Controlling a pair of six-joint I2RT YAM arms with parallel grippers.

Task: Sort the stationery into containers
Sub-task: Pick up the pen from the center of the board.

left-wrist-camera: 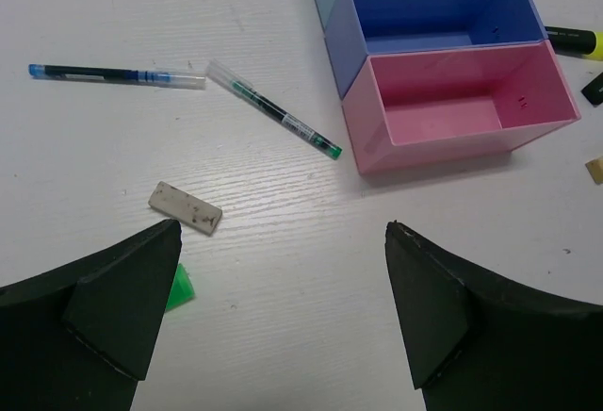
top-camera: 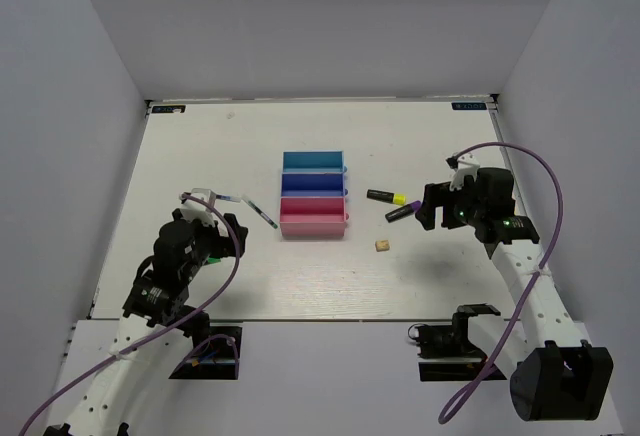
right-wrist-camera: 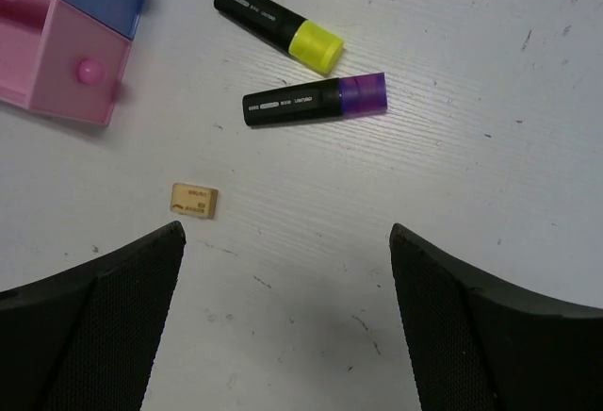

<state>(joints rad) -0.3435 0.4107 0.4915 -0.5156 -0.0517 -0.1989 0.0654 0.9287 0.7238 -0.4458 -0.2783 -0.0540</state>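
Teal, blue, pink trays (top-camera: 314,193) stand joined. At their three o'clock lie yellow-capped marker (top-camera: 392,197) and purple-capped marker (top-camera: 399,213); tan cube (top-camera: 381,246) at five; thin pens (left-wrist-camera: 275,109) at nine.

Black-jointed white arms (top-camera: 530,291) with looping purple cables (top-camera: 510,144) and broad black end effector fingers (left-wrist-camera: 122,307)

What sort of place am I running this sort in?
Probably a lab test booth, not an office: a white table boxed in by plain grey walls, with a joined tray set and a few scattered pens and markers.
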